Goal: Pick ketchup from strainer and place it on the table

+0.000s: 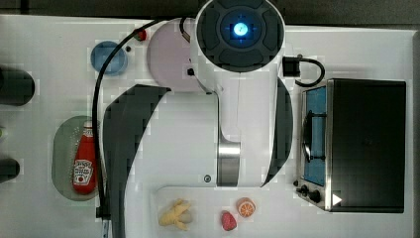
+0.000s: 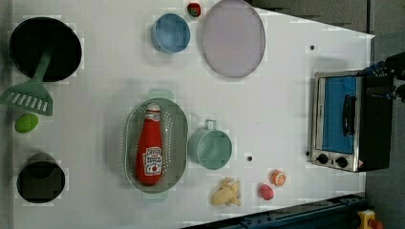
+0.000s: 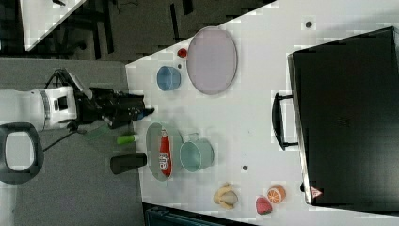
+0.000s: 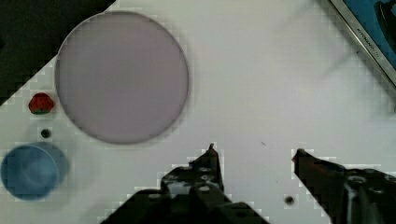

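with the black two-fingered gripper [image 4: 254, 151] standing apart and empty over bare white tabletop [image 2: 282, 119], the red squeeze ketchup bottle [image 2: 150, 149] lies flat in the pale mint-green oval perforated plastic strainer [image 2: 178, 138] beside the round teal-green mug [image 2: 210, 148], so it is probably best to descend across its narrow width, clear of the rim.

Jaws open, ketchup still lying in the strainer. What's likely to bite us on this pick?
1. The ketchup lies flat, low inside the strainer, so the jaws may hit the rim or drag the light strainer along on the lift.
2. The mug stands right beside the strainer and could be knocked.
3. The gripper, jaws open, is over bare table near the plate, away from the bottle.
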`<state>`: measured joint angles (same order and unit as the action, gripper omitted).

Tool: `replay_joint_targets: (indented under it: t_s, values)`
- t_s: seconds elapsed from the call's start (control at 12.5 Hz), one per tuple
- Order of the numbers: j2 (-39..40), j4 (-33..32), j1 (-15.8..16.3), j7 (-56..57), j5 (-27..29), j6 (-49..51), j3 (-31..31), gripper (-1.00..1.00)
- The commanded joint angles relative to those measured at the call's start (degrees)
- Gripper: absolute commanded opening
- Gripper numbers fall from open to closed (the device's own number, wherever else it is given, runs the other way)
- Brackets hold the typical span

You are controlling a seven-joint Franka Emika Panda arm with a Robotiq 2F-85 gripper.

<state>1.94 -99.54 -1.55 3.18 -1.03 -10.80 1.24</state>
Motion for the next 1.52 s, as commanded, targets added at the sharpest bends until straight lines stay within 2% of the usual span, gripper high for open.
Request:
replay_joint_targets:
  t_s: [0.08,0.24,0.48,1.12,1.28,1.52]
  values:
    - [-6.4,0.0,-5.7,-0.9,1.8,6.4,4.5,0.59]
    - [-6.0,0.0,-5.0,-0.9,2.1,6.1,6.2,0.99]
    - [-4.6,0.0,-3.2,-0.9,2.2,6.1,12.4,1.00]
    - [3.0,-0.7,-0.1,-1.3,2.0,2.9,34.7,1.00]
    - [5.8,-2.7,0.5,-1.8,1.6,0.5,38.8,1.00]
    - [9.3,-8.3,1.7,-6.7,1.0,-8.8,41.7,1.00]
